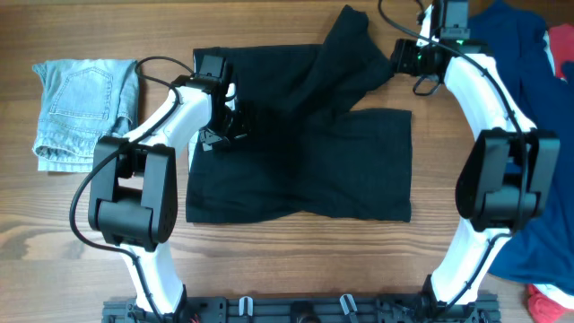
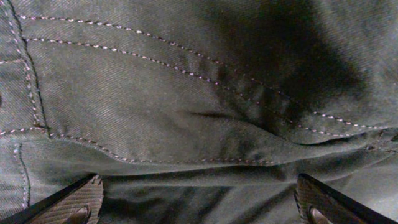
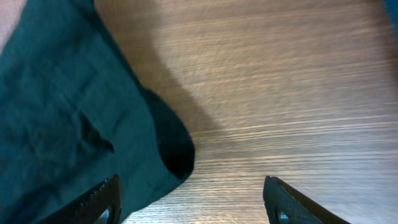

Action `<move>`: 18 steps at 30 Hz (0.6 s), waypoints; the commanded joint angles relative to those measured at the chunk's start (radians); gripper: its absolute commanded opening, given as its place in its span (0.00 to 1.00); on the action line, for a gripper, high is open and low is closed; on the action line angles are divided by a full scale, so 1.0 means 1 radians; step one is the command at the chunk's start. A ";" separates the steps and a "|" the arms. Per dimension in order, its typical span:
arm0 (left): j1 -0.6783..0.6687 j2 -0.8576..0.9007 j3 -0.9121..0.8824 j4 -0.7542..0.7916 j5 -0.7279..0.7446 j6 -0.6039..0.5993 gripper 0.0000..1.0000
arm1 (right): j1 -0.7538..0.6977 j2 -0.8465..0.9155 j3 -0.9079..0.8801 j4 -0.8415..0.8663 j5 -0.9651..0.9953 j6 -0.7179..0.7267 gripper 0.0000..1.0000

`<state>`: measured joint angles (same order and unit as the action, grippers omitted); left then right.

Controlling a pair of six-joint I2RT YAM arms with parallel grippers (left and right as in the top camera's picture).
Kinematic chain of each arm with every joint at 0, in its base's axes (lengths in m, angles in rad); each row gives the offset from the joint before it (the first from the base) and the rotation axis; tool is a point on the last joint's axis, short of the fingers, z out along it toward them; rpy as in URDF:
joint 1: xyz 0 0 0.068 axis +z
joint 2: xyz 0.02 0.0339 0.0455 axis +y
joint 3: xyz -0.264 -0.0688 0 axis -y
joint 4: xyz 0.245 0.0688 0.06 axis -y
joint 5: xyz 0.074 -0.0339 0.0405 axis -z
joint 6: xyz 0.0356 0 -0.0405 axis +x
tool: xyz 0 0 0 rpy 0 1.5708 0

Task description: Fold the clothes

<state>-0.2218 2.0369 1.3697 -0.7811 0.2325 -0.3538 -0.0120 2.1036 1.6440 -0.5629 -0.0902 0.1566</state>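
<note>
The black garment lies spread on the wooden table, with one part bunched and folded up toward the far middle. My left gripper is low over its left part. In the left wrist view its jaws are wide open, with dark stitched fabric filling the frame between and beyond them. My right gripper is at the garment's far right end. Its jaws are open over bare wood, with the black fabric's edge at the left finger.
A folded light-blue denim piece lies at the far left. A royal-blue cloth covers the right edge, under the right arm, with a red item at the near right corner. Bare wood lies right of the garment.
</note>
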 commanded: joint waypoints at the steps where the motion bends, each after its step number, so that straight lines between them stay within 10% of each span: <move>1: 0.010 0.106 -0.089 -0.031 -0.063 -0.021 1.00 | 0.004 0.064 -0.003 0.038 -0.134 -0.060 0.76; 7: 0.010 0.106 -0.089 -0.031 -0.063 -0.021 1.00 | 0.029 0.152 -0.003 0.081 -0.152 -0.026 0.68; 10: 0.010 0.106 -0.089 -0.031 -0.063 -0.021 1.00 | 0.035 0.164 -0.003 0.047 -0.112 -0.011 0.04; 18: 0.010 0.106 -0.089 -0.228 -0.076 -0.020 0.98 | -0.112 0.001 -0.002 -0.240 0.246 0.283 0.11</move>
<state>-0.2230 2.0373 1.3739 -0.8997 0.2352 -0.3534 -0.0372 2.1811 1.6409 -0.7902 -0.0185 0.3637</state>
